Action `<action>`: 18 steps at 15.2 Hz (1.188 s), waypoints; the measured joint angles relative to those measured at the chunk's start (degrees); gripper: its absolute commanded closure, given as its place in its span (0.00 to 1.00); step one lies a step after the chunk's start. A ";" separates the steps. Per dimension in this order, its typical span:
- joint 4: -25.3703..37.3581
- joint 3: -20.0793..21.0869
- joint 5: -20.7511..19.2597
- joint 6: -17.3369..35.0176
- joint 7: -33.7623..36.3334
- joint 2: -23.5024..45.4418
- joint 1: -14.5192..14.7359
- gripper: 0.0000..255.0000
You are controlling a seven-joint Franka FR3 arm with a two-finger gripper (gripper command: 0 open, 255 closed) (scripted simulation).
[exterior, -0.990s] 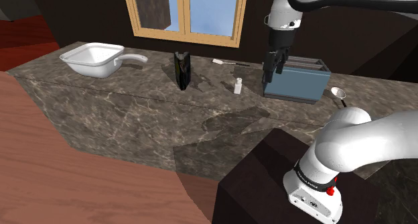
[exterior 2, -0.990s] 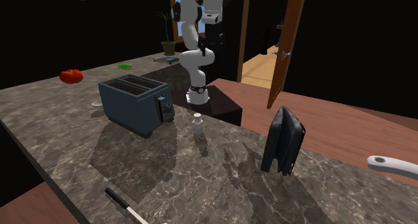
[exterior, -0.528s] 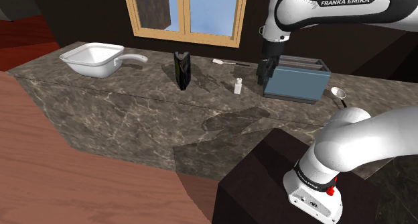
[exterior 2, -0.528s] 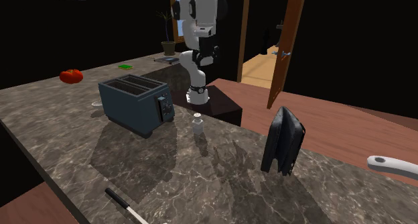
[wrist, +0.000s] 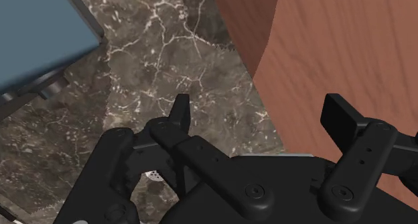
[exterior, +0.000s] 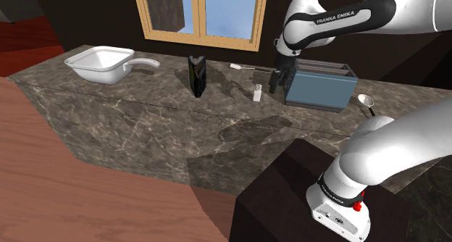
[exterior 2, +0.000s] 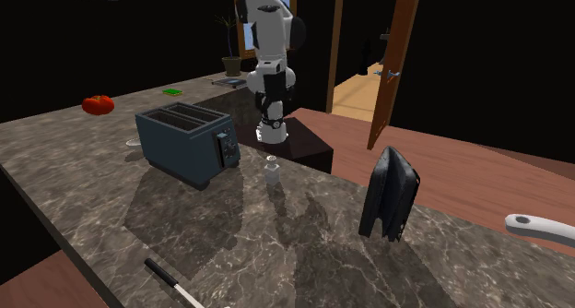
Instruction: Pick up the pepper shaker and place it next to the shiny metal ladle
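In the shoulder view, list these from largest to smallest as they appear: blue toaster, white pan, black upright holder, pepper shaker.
Largest: the blue toaster and the white pan, which look too alike in size to rank.
Next: the black upright holder.
Smallest: the pepper shaker.

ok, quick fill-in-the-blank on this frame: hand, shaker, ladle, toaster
1. The pepper shaker stands ___ on the counter, not yet grasped.
2. The hand has its fingers ___, with nothing between them.
3. In the shoulder view the hand hangs between the pepper shaker and the ___ toaster.
4. In the shoulder view the ladle lies to the toaster's ___.

Missing words: upright; open; blue; right.
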 measured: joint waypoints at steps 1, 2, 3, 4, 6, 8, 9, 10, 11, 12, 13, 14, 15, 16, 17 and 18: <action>0.84 -1.18 0.24 1.78 -1.45 1.98 0.03 0.00; 1.02 -2.09 0.52 3.59 -2.65 3.37 0.09 0.00; 1.62 -2.95 1.07 5.40 -3.81 5.20 0.34 0.00; 1.94 -3.80 1.81 7.67 -4.99 7.30 0.69 0.00; 3.37 -5.94 3.73 11.85 -8.25 11.93 1.28 0.00; 5.13 -7.49 6.26 15.04 -11.23 16.00 2.05 0.00; 6.41 -8.52 7.81 16.32 -13.34 18.24 2.26 0.00; 7.35 -9.27 9.81 18.24 -15.37 20.89 2.70 0.00; 8.52 -9.88 11.70 19.41 -17.35 23.02 2.92 0.00; 10.15 -10.45 13.76 20.23 -19.45 25.37 3.05 0.00; 10.43 -10.61 14.99 21.21 -20.59 26.60 3.11 0.00; 10.47 -10.67 15.78 21.93 -21.30 27.37 3.14 0.00; 10.58 -10.68 16.60 22.64 -21.95 28.27 3.19 0.00; 10.47 -10.64 17.26 23.35 -22.43 28.96 3.25 0.00; 10.27 -10.61 17.87 24.04 -22.93 29.55 3.27 0.00; 10.40 -10.53 18.48 24.51 -23.28 30.25 3.33 0.00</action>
